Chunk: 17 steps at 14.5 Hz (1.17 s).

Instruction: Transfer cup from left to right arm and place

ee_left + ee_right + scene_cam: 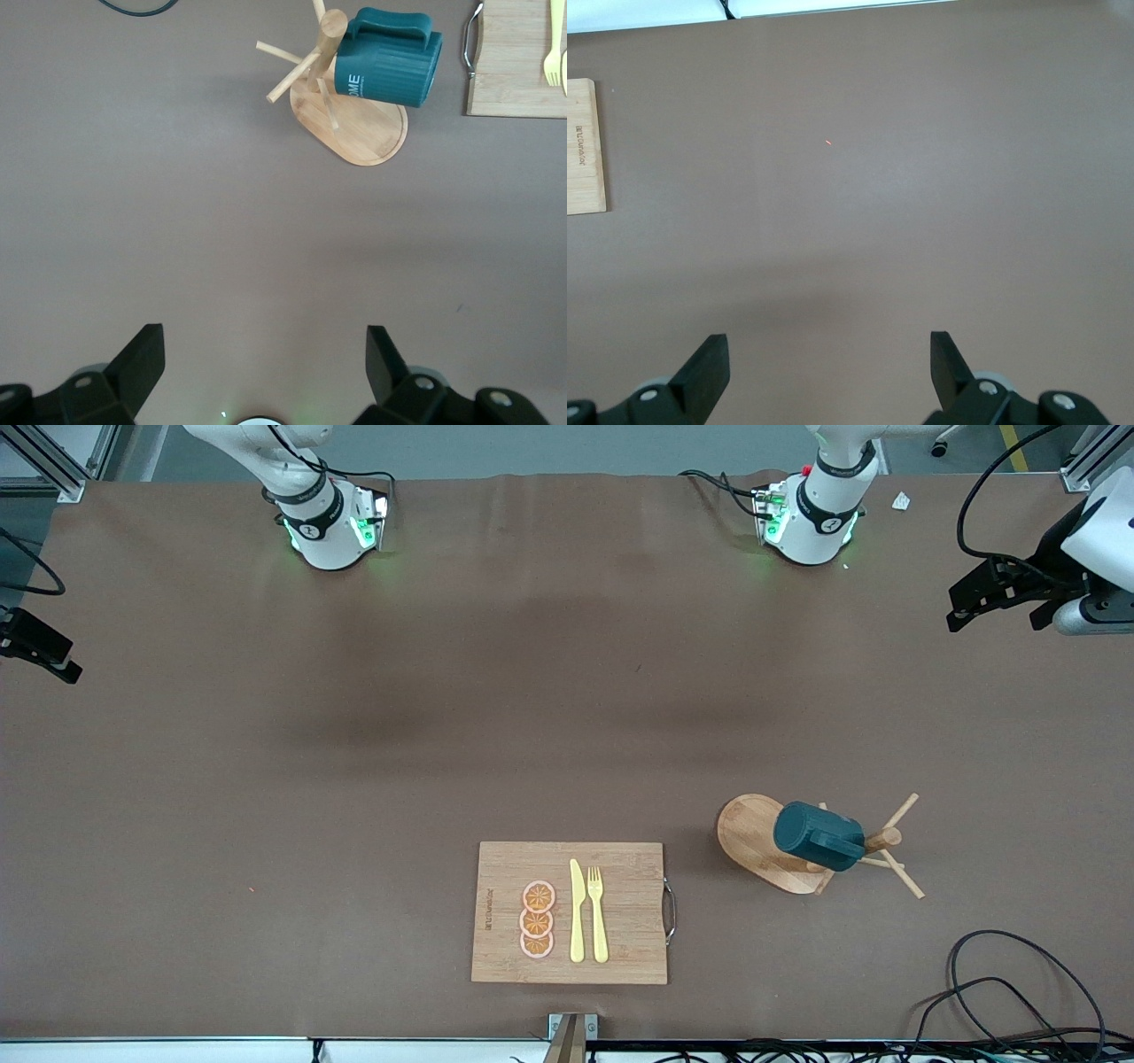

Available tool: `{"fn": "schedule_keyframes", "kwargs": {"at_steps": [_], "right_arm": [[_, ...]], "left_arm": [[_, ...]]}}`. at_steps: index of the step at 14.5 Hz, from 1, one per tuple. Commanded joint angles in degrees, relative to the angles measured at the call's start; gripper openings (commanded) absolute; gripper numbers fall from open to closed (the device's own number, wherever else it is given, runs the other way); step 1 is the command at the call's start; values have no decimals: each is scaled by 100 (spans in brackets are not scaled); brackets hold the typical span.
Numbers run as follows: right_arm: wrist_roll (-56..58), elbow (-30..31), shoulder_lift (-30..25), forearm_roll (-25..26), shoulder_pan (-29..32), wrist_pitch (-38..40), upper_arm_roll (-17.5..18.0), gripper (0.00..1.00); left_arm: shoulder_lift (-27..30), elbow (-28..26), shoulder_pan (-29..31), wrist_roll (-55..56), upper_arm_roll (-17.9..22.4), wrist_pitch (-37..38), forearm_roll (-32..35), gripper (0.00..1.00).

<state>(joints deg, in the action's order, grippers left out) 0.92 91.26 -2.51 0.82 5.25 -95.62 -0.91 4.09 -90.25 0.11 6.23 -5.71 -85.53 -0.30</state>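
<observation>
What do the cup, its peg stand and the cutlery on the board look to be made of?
Cup: probably glazed ceramic, dark teal with a ribbed wall and soft sheen. Peg stand: light wood, likely bamboo, visible grain. Knife and fork: apparently matte yellow plastic, uniformly coloured, no metallic glint.

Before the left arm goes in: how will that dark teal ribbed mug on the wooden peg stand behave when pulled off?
The dark teal ribbed mug looks rigid and probably ceramic, so heavy for its size. It hangs sideways on a peg of the wooden peg stand, so a sideways tug may tip the stand. Freed, its round body could roll.
</observation>
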Motion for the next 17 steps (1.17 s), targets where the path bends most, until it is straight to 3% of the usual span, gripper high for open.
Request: {"fn": "schedule_keyframes", "kwargs": {"at_steps": [1, 7, 9, 11, 17], "right_arm": [[83, 85, -74, -126, 134, 0, 65, 100], [83, 85, -74, -126, 134, 0, 65, 100], [83, 85, -74, -126, 134, 0, 65, 100], [83, 85, -74, -126, 134, 0, 65, 100], [83, 85, -74, -126, 134, -9, 65, 100]], "left_arm": [[-40, 95, 15, -113, 0, 1, 109, 100], [-496, 526, -2, 18, 0, -7, 101, 100], [-943, 866, 24, 290, 0, -95, -13, 100], [-1304, 1140, 85, 833, 26, -113, -285, 100], [-2069, 1150, 50, 3188, 18, -1025, -1049, 100]]}}
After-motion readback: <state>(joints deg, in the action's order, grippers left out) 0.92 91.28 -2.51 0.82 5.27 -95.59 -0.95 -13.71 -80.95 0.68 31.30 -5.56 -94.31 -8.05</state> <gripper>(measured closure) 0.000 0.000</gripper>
